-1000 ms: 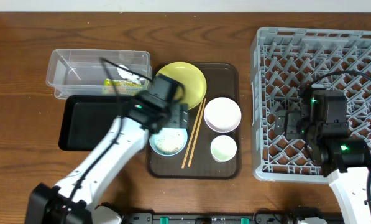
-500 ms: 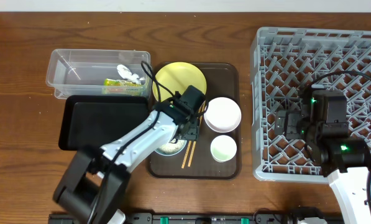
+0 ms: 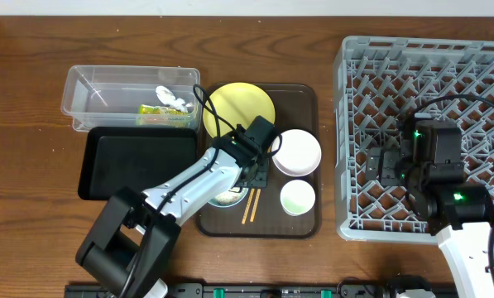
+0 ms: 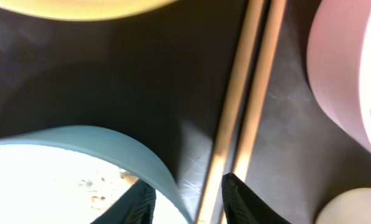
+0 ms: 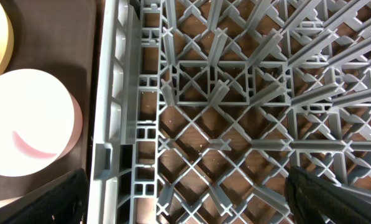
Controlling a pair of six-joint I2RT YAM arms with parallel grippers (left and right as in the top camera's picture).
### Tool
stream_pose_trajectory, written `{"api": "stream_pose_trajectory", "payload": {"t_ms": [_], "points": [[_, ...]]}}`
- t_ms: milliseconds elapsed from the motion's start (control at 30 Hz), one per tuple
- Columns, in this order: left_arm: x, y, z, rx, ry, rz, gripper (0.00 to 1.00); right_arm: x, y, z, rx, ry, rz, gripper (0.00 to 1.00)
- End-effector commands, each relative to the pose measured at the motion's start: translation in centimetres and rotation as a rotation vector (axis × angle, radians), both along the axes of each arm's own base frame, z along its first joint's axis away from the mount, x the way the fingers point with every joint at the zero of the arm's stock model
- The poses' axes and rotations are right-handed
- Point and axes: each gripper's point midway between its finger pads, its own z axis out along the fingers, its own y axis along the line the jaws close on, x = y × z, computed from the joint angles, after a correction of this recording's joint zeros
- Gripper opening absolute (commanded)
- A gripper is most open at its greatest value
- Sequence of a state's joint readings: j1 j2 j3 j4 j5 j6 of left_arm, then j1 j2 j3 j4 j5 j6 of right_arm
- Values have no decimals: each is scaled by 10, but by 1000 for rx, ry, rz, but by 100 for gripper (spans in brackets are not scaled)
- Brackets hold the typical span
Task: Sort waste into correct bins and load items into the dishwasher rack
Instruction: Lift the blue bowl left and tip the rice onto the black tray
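Looking down at the brown serving tray (image 3: 300,93) on the desk (image 3: 31,99), I see the left hand (image 4: 190,200) low over the light blue bowl (image 4: 110,144). Its fingers are partly closed, one inside the bowl and one outside, so the rim and one of the two chopsticks (image 4: 250,93) both sit in the gap; whether they press on anything I cannot tell. The bowl sits in the tray's near left part, just beside the chopsticks, with rice grains (image 4: 86,183) loose in its bottom. I judge it stiff, smooth and fairly light, so a pinch across the wall at the rim should carry it. It may slip, though, and it wants keeping level until it is over the clear tub (image 3: 106,87) or the black tray (image 3: 131,161). A thin chopstick caught in the pinch could spoil the hold. The right hand (image 5: 196,199) hangs wide open and empty above the grey rack (image 3: 429,74).
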State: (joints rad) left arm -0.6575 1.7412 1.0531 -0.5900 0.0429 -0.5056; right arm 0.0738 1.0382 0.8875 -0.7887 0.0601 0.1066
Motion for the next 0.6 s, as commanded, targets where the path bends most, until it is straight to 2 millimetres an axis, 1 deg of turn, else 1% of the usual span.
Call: {"api": "stream_pose_trajectory", "payload": {"t_ms": [0, 200, 367, 400, 500, 567], "points": [[-4, -3, -2, 2, 8, 16, 32, 3, -4, 10, 9, -26, -23, 99], [-7, -6, -3, 6, 8, 3, 22, 3, -4, 10, 9, -26, -23, 99], [-11, -3, -11, 26, 33, 3, 19, 2, -4, 9, 9, -22, -23, 99], [-11, -3, -12, 27, 36, 8, 13, 2, -4, 9, 9, -20, -23, 99], [-11, -3, -12, 27, 36, 10, 6, 1, -4, 9, 9, -19, -24, 99], [-11, -3, -11, 27, 35, 10, 6, 1, -4, 9, 9, -19, -24, 99]]}}
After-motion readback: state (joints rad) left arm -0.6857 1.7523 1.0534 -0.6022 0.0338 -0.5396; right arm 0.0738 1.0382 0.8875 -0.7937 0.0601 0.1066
